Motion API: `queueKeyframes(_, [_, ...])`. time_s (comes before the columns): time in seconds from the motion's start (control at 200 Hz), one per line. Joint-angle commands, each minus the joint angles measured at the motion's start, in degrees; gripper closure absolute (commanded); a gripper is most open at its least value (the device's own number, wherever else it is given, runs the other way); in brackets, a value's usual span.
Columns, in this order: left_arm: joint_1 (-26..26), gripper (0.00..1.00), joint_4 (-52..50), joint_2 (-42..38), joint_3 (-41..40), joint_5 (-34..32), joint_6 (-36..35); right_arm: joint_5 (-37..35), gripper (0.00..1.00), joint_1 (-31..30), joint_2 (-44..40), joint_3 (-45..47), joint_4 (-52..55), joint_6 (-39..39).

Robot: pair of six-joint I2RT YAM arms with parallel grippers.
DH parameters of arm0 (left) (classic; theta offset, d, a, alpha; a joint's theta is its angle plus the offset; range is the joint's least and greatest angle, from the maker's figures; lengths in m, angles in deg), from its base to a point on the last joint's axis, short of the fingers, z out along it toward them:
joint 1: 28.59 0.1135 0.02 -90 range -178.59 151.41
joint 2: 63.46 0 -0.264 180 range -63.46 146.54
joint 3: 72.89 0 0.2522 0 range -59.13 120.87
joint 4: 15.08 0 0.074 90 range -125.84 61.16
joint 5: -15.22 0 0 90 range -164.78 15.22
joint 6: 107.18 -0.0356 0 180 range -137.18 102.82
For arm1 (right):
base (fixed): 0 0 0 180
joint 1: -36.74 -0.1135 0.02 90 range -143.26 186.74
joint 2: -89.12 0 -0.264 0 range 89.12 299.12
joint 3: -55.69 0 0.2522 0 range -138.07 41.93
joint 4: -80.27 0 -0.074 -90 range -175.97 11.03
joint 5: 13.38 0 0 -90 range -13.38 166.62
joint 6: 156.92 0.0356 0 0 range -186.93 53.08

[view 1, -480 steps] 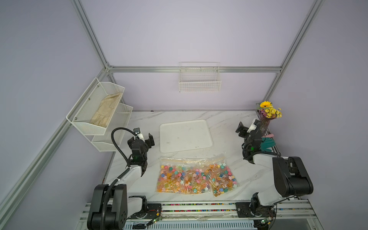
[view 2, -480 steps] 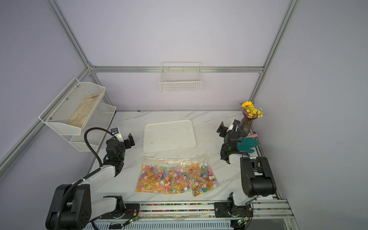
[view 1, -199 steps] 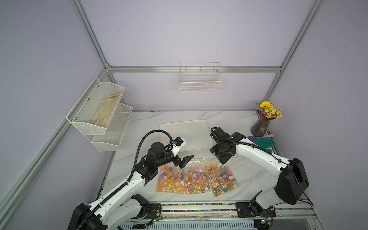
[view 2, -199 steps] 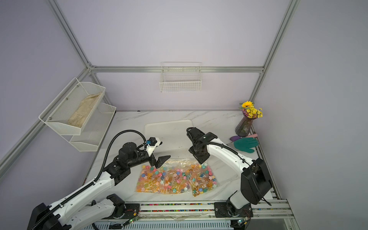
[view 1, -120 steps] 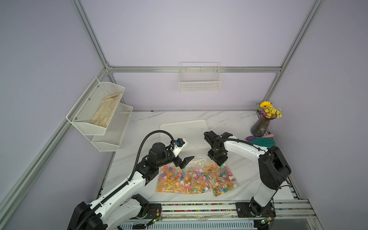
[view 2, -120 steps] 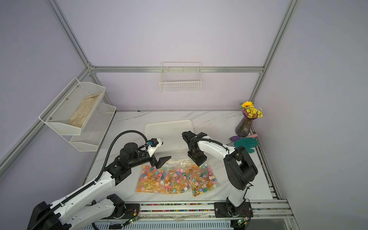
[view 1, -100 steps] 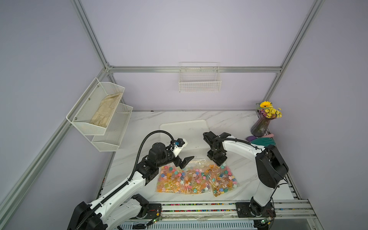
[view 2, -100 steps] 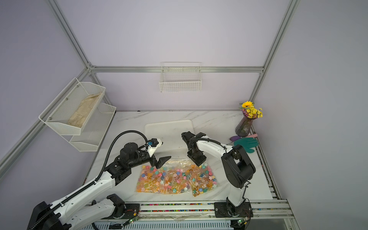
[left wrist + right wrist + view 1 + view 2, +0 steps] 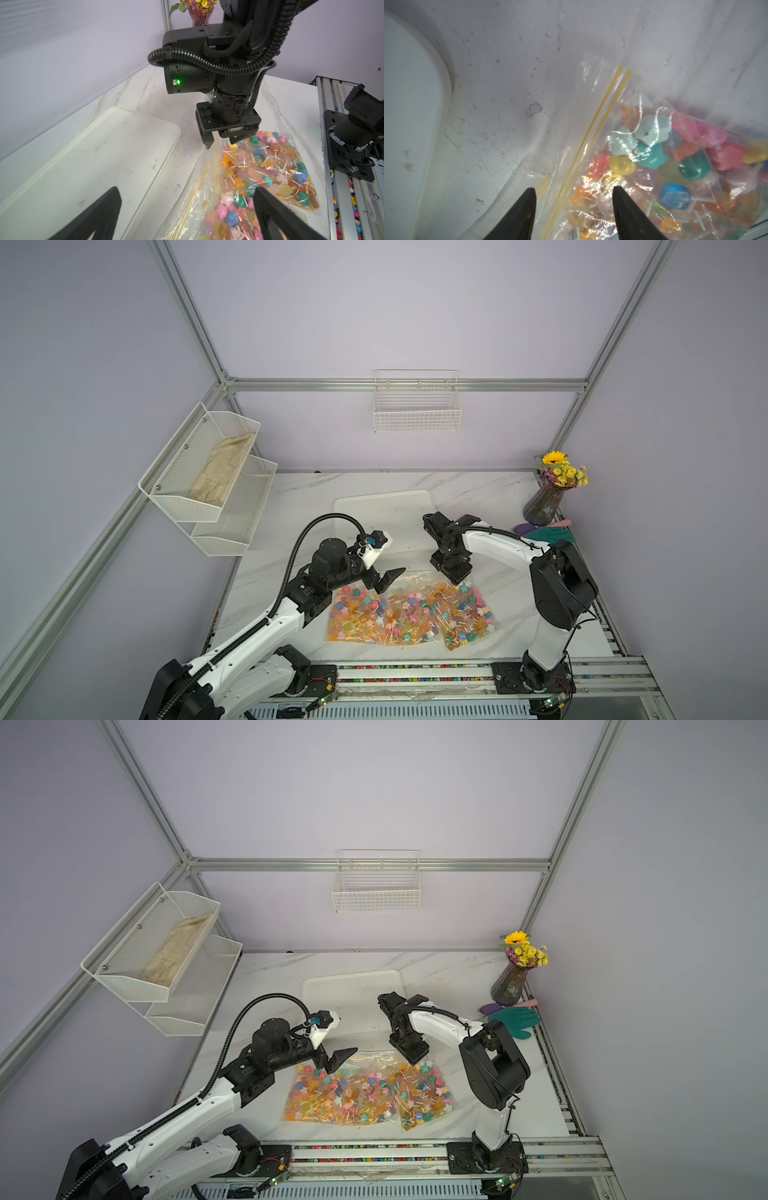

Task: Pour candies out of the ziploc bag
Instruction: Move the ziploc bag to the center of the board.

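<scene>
A clear ziploc bag (image 9: 415, 577) with yellow zip lines lies flat near the table's front, full of multicoloured candies (image 9: 399, 610) on white sticks, seen in both top views (image 9: 361, 1090). My left gripper (image 9: 380, 578) hangs wide open over the middle of the bag's far edge; its wrist view shows the bag (image 9: 199, 187) and the candies (image 9: 270, 162) between the fingers. My right gripper (image 9: 453, 574) points down at the bag's far edge. Its jaws (image 9: 573, 188) stand open, one on each side of the zip lines, above the candies (image 9: 675, 158). Nothing is gripped.
A white tray (image 9: 382, 506) lies just behind the bag. A vase of flowers (image 9: 544, 506) and a teal glove (image 9: 548, 535) stand at the right. Wire shelves (image 9: 208, 481) hang on the left wall and a wire basket (image 9: 415, 406) on the back wall.
Both arms came from the table's sides to the bag. In the last second the right gripper dropped towards the bag's zip edge; the left gripper hardly moved.
</scene>
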Motion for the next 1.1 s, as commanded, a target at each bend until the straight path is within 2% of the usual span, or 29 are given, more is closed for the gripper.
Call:
queueKeyframes(0.0, [-0.47,0.02,0.77,-0.19,-0.49,-0.34,-2.10,-1.55,0.37,0.83,0.42,-1.49,1.21,2.18])
queueKeyframes(0.31, [-1.00,0.02,0.00,-0.29,-0.28,-0.72,-2.80,-1.39,0.38,1.28,2.12,-0.60,0.86,1.23])
queueKeyframes(0.715, [-1.57,0.02,-0.53,-0.20,-0.09,-2.11,-3.06,-0.77,0.55,1.28,1.07,1.40,-0.16,1.03])
queueKeyframes(0.895, [-1.92,0.03,-0.66,0.32,0.04,-1.78,-2.94,-1.43,0.86,1.28,0.10,1.31,-0.74,0.28])
queueKeyframes(1.095, [-2.25,0.03,-1.33,0.77,0.51,-2.02,-2.95,-1.58,0.98,1.21,-0.41,1.68,-1.72,-1.08])
